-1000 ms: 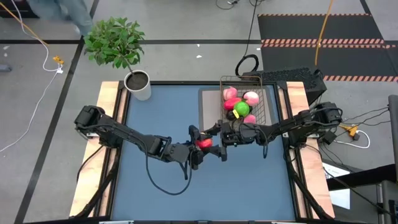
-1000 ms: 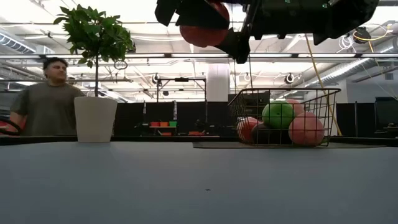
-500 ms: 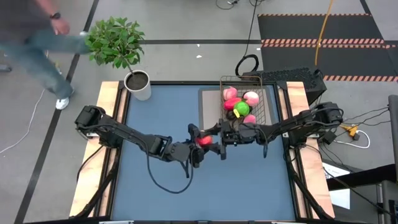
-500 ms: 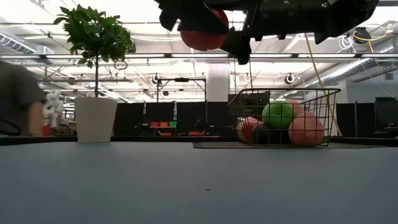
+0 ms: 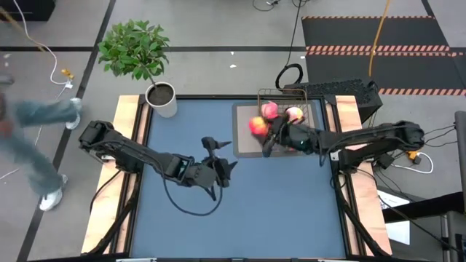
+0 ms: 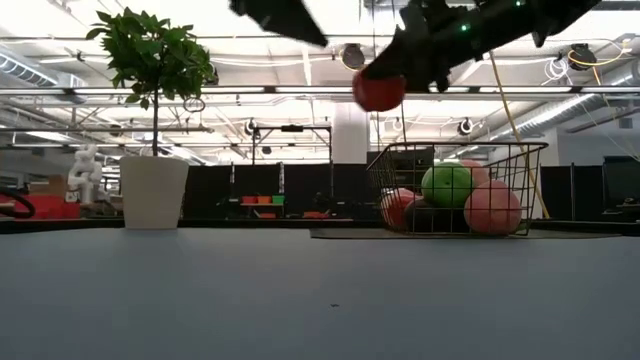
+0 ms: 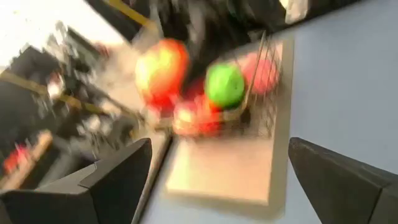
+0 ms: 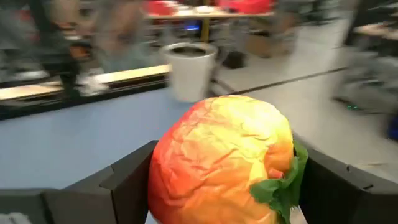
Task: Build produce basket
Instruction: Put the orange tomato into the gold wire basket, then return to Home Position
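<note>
Both arms raised: right gripper clamps red-orange crinkled toy fruit, seemingly over wire-mesh basket's edge; left gripper spread, empty.

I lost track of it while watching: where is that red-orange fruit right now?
The red-orange fruit is held in the air by the right end effector, just at the left edge of the basket near the table's far side.

The high view looks straight down on the whole table; the low view looks level across it. Both share the basket, right of centre.
</note>
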Controlling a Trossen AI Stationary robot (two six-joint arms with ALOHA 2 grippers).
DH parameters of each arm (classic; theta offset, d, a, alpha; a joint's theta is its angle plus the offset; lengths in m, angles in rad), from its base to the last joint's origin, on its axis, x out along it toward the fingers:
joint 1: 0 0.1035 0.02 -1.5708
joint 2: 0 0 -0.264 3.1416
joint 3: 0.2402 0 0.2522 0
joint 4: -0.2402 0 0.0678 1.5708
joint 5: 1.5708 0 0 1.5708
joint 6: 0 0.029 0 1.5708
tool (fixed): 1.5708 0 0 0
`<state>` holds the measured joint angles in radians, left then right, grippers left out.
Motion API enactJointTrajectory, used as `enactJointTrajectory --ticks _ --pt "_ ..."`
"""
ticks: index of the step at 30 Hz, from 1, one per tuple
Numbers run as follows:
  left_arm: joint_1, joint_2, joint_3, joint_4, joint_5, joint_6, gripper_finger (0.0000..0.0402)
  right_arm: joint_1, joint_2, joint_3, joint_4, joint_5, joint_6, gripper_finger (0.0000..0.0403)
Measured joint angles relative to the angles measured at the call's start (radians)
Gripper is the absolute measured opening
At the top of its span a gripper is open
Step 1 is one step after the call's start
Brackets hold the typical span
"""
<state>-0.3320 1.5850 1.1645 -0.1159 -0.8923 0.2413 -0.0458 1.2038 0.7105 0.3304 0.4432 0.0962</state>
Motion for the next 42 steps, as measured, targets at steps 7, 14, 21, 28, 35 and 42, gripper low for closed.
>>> enactJointTrajectory --ticks 7,14,21,28,35,42 --pt "0.044 -0.037 -0.002 -0.216 0.001 -0.33 0.0376 -0.249 -0.048 0.001 -0.221 0.047 -0.037 0.0303" --pt "0.099 -0.036 -0.002 -0.34 0.003 -0.457 0.0376 -0.447 0.098 0.001 -0.146 -0.131 -0.059 0.0316" --pt "0.151 -0.036 -0.002 -0.426 0.095 -0.57 0.0376 -0.532 0.166 0.001 -0.146 -0.134 -0.047 0.0331" --pt "0.192 -0.036 -0.002 -0.494 0.114 -0.675 0.0376 -0.544 0.126 0.001 -0.175 -0.135 -0.045 0.0364" --pt "0.186 -0.036 -0.002 -0.522 0.109 -0.699 0.0376 -0.535 0.01 0.001 -0.225 -0.217 -0.02 0.0382" --pt "0.186 -0.044 -0.002 -0.525 0.083 -0.699 0.0376 -0.535 -0.012 0.001 -0.296 -0.267 -0.005 0.0392"
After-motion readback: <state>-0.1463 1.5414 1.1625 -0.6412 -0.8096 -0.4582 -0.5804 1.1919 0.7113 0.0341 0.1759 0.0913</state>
